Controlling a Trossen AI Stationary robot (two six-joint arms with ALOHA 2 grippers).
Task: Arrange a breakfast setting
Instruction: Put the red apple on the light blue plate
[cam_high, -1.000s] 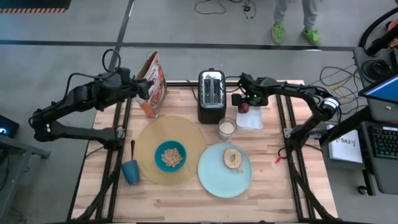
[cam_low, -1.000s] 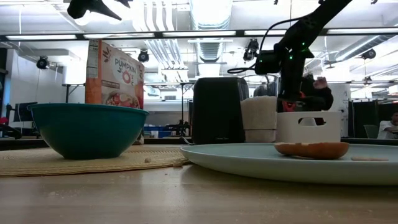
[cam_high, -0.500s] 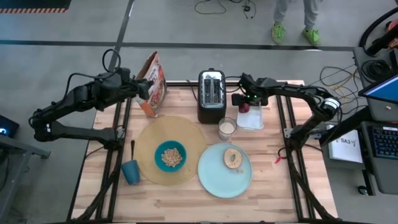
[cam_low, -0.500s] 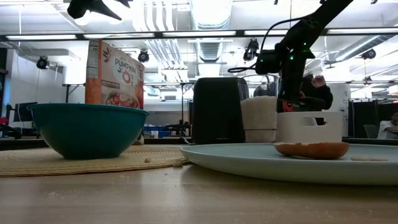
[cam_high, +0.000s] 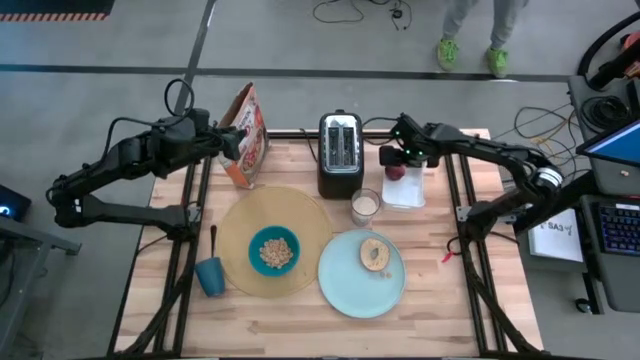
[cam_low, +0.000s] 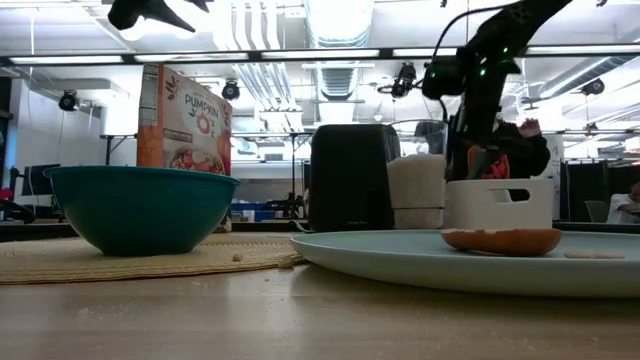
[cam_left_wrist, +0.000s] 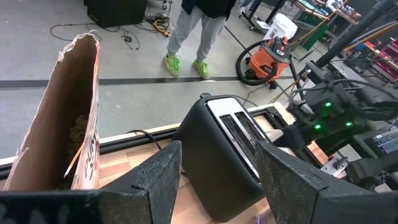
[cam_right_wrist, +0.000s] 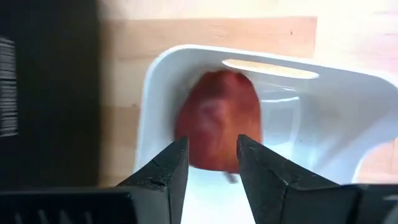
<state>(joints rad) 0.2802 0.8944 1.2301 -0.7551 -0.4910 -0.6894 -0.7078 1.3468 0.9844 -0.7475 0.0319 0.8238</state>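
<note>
The right arm reaches in from the desk's right side toward the far edge, elbow bent, its hand (cam_high: 393, 160) pointing down near the middle of that edge. Its two fingers (cam_right_wrist: 163, 171) appear narrowly parted around the dark red fruit (cam_right_wrist: 218, 120), though contact is hard to judge. The left arm stretches toward the far left corner, its hand (cam_high: 238, 140) raised, fingers (cam_left_wrist: 161, 177) spread apart.
</note>
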